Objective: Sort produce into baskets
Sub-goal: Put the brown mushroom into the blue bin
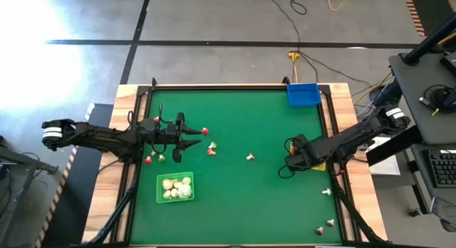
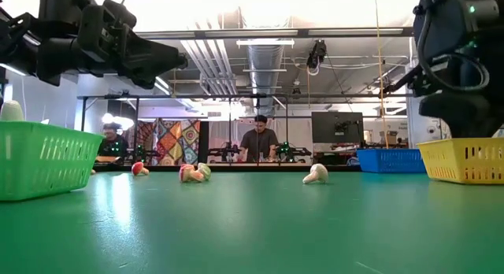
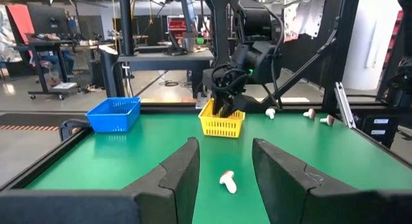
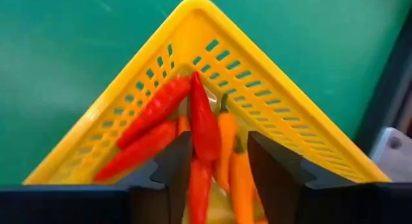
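My right gripper [image 4: 219, 143] points down into the yellow basket [image 4: 193, 31] at the table's right edge, its fingers apart. Several red and orange carrot-like sticks lie in that basket, and one red stick [image 4: 205, 130] runs between the fingers. My left gripper [image 3: 224, 147] hovers level and open over the table's left half [image 1: 194, 137], holding nothing. A whitish mushroom-like piece [image 3: 227, 181] lies on the mat ahead of it. The green basket [image 1: 158, 189] at the near left holds whitish bulbs [image 1: 177, 187]. The blue basket [image 1: 303, 95] stands at the far right. My right gripper's fingers stand apart on either side of the red stick's upper half [image 4: 201, 140], coming from above. The stick lies close against one finger [image 4: 175, 159]; whether they touch I cannot tell. Its far end rests among the other sticks in the basket's corner.
Small red-and-white pieces [image 1: 211, 148] lie scattered around the left gripper, one more [image 1: 250, 157] at mid-table and a few [image 1: 326, 192] near the right front corner. A black frame rims the green mat. People sit at desks beyond the table's far edge [image 2: 258, 140].
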Available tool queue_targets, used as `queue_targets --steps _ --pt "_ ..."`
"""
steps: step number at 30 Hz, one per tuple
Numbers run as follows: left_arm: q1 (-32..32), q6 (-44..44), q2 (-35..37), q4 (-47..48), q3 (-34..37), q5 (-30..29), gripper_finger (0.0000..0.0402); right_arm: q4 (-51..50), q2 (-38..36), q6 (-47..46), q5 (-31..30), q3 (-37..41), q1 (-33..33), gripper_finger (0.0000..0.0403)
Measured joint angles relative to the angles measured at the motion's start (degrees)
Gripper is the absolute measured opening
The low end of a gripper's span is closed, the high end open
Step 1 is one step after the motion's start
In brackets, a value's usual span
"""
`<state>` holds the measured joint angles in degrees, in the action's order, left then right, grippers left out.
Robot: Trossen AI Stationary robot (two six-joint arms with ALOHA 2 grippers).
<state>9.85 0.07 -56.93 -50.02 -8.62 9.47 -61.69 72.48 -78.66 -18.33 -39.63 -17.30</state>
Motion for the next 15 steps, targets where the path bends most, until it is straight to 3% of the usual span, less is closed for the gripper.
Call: queue_targets --steps 10,15 --pt "0.0 -0.1 4.3 3.6 0.0 0.0 0.0127 -17.9 0.0 0.4 0.1 -14.9 0.0 0.0208" --pt "0.0 -0.1 4.6 4.4 0.0 0.0 0.0127 -16.2 0.0 3.1 -7.8 -21.9 0.0 0.0215"
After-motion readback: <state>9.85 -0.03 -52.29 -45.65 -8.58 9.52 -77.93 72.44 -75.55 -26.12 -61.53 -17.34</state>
